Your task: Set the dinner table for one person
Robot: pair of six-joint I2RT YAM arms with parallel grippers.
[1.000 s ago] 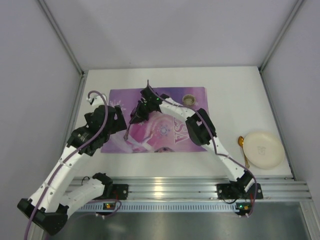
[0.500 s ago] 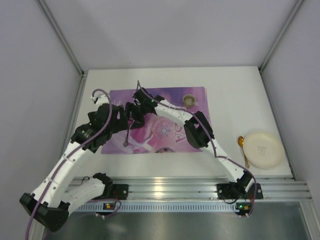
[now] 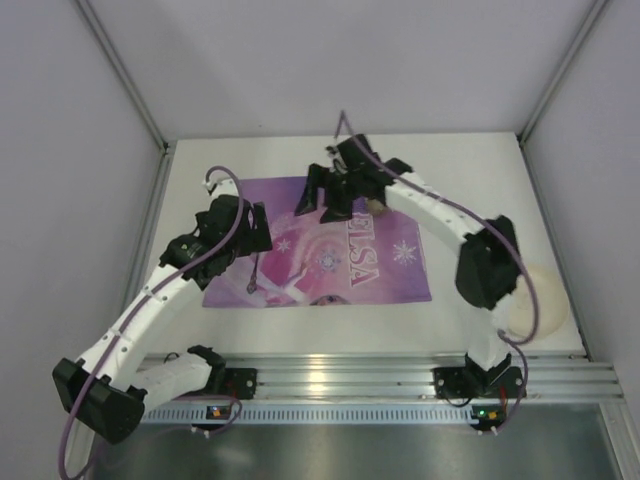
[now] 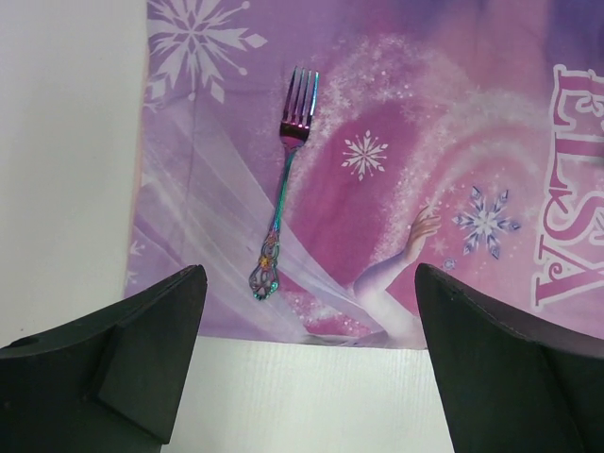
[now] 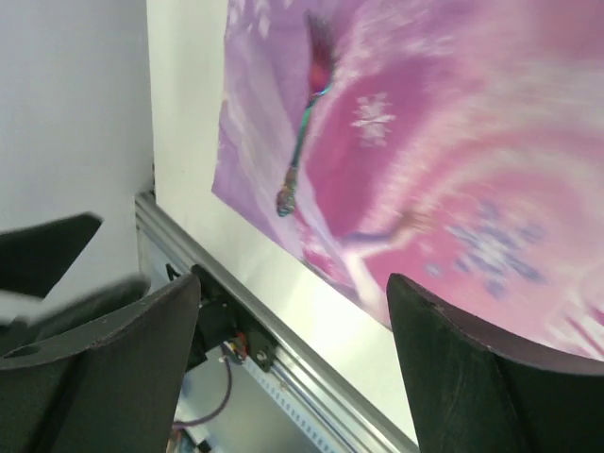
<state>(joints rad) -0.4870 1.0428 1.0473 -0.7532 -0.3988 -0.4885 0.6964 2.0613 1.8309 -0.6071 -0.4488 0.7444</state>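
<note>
**Loose fork under two arms**

The large off-white dinner table (image 3: pixel 470 170) underlies everything. An iridescent metal fork (image 4: pixel 283 189) lies by the purple snowflake placemat (image 3: pixel 390 270)'s left edge. Left gripper (image 4: pixel 310 274) and right gripper (image 5: pixel 293 283) both gape empty; either sweeping low could skew the fork or rumple the placemat

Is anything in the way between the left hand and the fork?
No. The fork lies by itself on the mat, straight ahead of the open left hand. Nothing visible sits between them.
</note>
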